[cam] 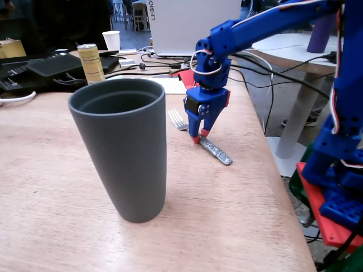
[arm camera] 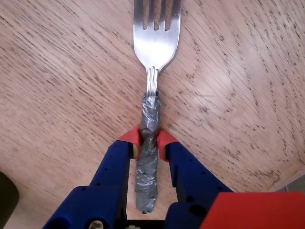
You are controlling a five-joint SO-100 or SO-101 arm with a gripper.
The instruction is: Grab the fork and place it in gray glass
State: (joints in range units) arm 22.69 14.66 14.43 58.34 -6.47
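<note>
Pincer [arm camera: 148, 143] closed on the fork [arm camera: 151, 71], its red-tipped fingers [arm camera: 129, 137] pressing both sides of the foil-wrapped handle just below the neck, as the wrist view shows. The fork lies flat on the wooden worktop [cam: 51, 170], tines pointing away from the wrist camera. In the fixed view the pincer [cam: 199, 136] stands over the fork [cam: 204, 141], near the worktop's right edge; the gray glass [cam: 122, 147] stands upright, apart to the left. Risks, as judged: the crinkled foil may slip or twist between the narrow tips, letting the fork pivot and droop on lifting; a tilted fork could strike the glass rim and tip the tall, narrow-based tumbler.
</note>
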